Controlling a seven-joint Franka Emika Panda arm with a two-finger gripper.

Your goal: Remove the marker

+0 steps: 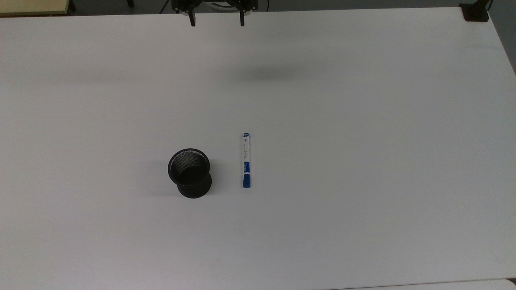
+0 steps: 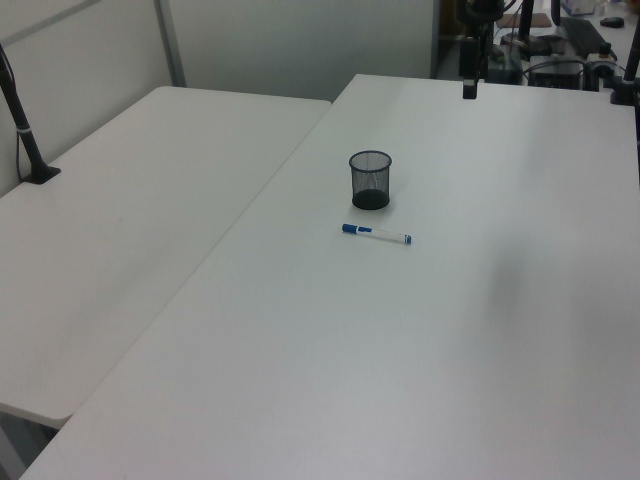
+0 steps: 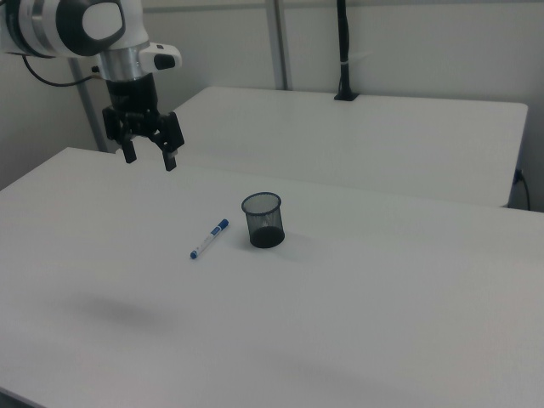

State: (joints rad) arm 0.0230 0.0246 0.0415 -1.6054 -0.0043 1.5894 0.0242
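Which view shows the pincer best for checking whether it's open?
The right view: the whole pincer hangs in the air, fingers spread and empty, away from the marker. The top view catches just its fingertips at the upper edge; the left view sees it edge-on.

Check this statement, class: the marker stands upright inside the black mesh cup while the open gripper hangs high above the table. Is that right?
Not quite. The marker lies flat on the table, beside the black mesh cup and apart from it, as the top view shows. The rest holds: the gripper hangs high above the table with its fingers apart.
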